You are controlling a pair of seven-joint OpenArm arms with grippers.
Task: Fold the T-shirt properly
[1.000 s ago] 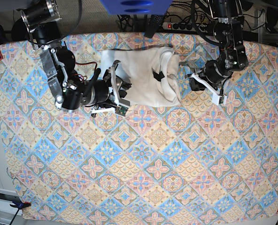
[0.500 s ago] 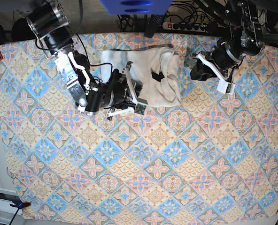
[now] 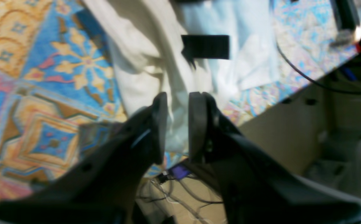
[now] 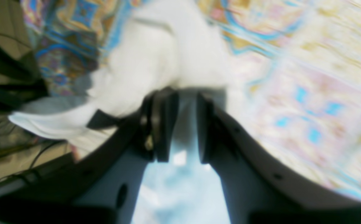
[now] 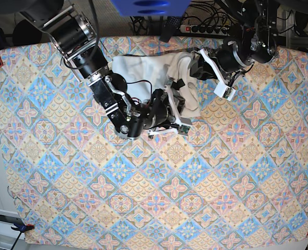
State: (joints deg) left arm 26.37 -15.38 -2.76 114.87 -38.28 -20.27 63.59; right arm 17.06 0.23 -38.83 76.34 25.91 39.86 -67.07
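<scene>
My right end effector (image 4: 182, 130) hung over the T-shirt (image 5: 159, 78), jaws slightly parted — whether it pinched cloth, I couldn't tell through the blur. My left end effector (image 3: 177, 124) was narrowly parted, nothing gripped. Shirt lay bunched at the counter's (image 5: 159, 208) far edge, partly folded — still needed squaring and flattening.

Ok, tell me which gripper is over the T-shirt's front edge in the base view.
The right gripper, reaching in from that view's left, is over the T-shirt's front edge. The left gripper is at its far right corner instead.
</scene>
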